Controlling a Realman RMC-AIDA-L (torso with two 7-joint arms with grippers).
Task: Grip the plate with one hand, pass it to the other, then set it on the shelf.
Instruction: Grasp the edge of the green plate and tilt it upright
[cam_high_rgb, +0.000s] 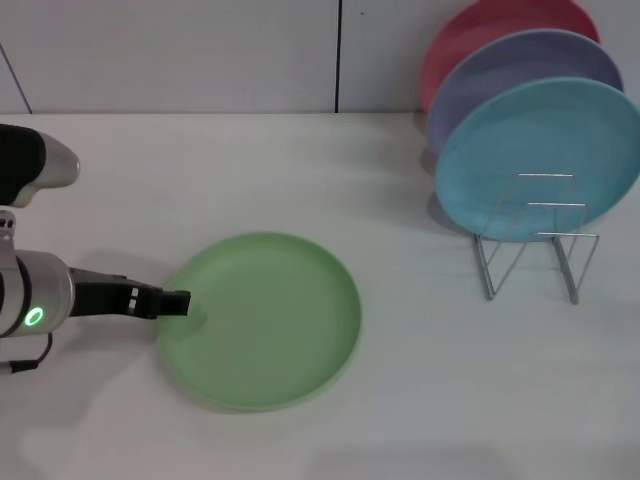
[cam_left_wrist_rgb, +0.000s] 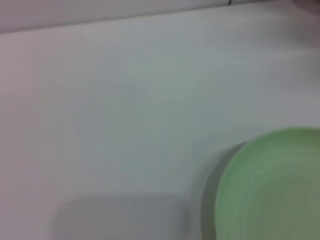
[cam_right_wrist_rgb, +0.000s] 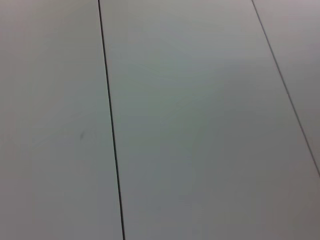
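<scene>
1. The light-green plate (cam_high_rgb: 260, 320) is seen lying flat on the white table (cam_high_rgb: 300, 170), left of centre.
2. The left pincer (cam_high_rgb: 176, 303) is placed at the plate's left rim; whether it is apart or together cannot be told.
3. On the right, teal (cam_high_rgb: 540, 160), lavender (cam_high_rgb: 520, 60) and pink plates (cam_high_rgb: 480, 25) are held upright in the wire dish rack (cam_high_rgb: 535, 255).

Plate (cam_high_rgb: 262, 322) left — rack (cam_high_rgb: 535, 245) right (far).
</scene>
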